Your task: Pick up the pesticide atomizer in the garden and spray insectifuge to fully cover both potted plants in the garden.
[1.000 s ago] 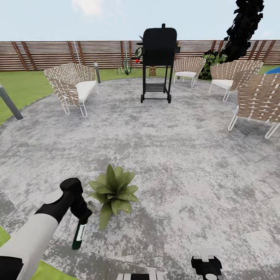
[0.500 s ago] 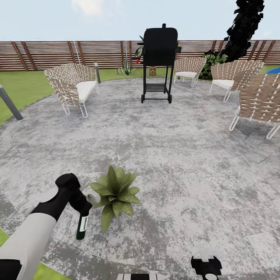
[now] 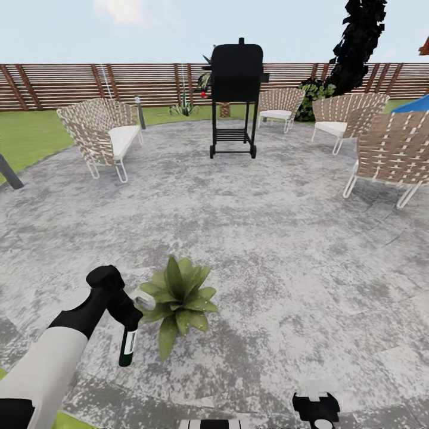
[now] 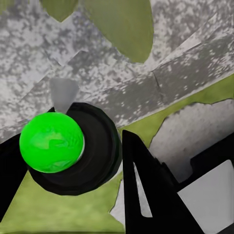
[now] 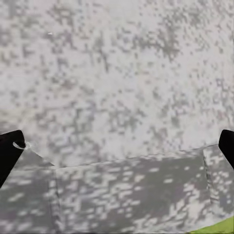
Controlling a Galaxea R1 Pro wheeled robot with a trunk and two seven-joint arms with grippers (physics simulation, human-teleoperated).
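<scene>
My left gripper (image 3: 126, 323) is shut on the pesticide atomizer (image 3: 127, 348), a slim dark bottle with a white label that hangs down from the fingers over the grey patio. Just to its right, almost touching, sits a potted plant (image 3: 179, 297), a low rosette of pointed olive-green leaves. In the left wrist view the atomizer (image 4: 92, 156) shows end-on as a dark disc with a bright green ball on it, held between the black fingers (image 4: 144, 190), and plant leaves (image 4: 122, 24) lie beyond. My right gripper (image 3: 316, 409) hangs open over bare paving (image 5: 117, 97) at the near edge.
A black grill (image 3: 236, 77) stands mid-patio at the back. Woven chairs stand at the left (image 3: 104, 134) and right (image 3: 390, 149). A brown slatted fence (image 3: 59, 83) and lawn (image 3: 24, 131) lie behind. A grey post (image 3: 9, 174) leans at far left.
My left gripper has carried the atomizer closer to the potted plant and raised it slightly, with the bottle now hanging more upright. The head camera has also shifted a little.
</scene>
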